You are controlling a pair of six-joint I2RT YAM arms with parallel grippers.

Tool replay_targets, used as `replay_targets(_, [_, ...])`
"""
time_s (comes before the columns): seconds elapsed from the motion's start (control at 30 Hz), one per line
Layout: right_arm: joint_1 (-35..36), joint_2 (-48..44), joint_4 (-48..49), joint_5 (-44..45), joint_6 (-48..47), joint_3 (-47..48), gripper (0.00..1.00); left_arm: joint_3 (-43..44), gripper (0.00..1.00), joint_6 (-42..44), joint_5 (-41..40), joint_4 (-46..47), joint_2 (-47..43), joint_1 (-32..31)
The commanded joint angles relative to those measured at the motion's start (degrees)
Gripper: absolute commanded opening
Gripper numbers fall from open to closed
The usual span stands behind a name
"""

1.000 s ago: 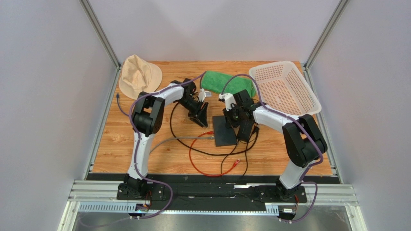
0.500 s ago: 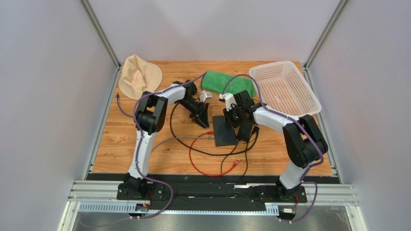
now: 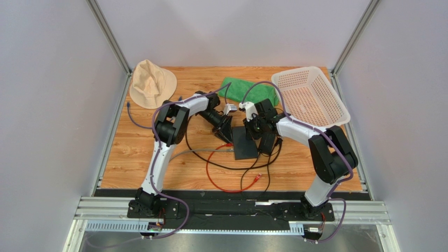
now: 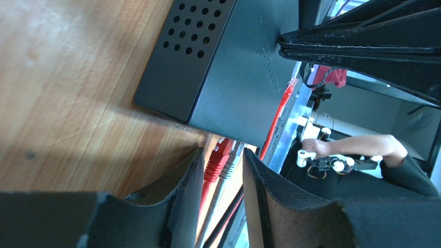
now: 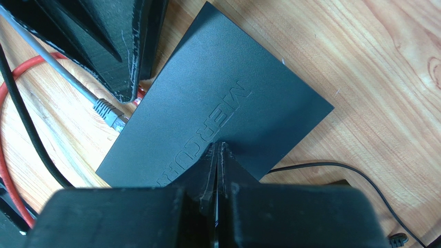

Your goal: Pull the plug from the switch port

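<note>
1. Two plugs, red plug (image 4: 216, 161) and grey plug (image 4: 232, 155), are sitting together at the network switch (image 4: 233, 77) edge; the half-open left gripper (image 4: 221, 155) is straddling both, risking pulling the wrong one.
2. The closed right gripper (image 5: 217, 147) is pinning the switch; slipping risks dragging it.

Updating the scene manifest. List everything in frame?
table: 1, wood, under everything
hat: 1, beige, far left corner
cloth: 1, green, far middle
basket: 1, white, far right
box: 1, flat black, centre
red cable: 1, looped near the box, plug at box edge
grey cable: 1, plug beside the red one
black cables: count unclear, tangled around box
person: 1, dark sleeve, background, wrist view only
left gripper: 1, black, open, fingers either side of the red plug
right gripper: 1, black, shut, tips on box top
</note>
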Motion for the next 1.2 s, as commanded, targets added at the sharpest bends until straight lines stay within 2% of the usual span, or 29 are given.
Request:
replay_targets(0.0, [0.6, 1.2, -4.9, 2.8, -0.2, -2.9, 0.00, 1.7, 0.42, 3.1, -0.6, -0.4, 1.4, -0.5])
replay_targets(0.43, [0.8, 0.8, -4.7, 3.0, -0.2, -3.2, 0.00, 2.1, 0.38, 3.8, -0.6, -1.1, 1.7, -1.0])
replay_targets(1.07, [0.9, 0.5, -4.6, 3.0, -0.4, -3.4, 0.00, 3.1, 0.40, 5.9, -1.5, -3.3, 2.8, -2.2])
replay_targets(1.17, [1.0, 0.4, -4.6, 3.1, -0.3, -3.5, 0.00, 2.1, 0.38, 6.8, -1.6, -3.8, 2.6, -2.2])
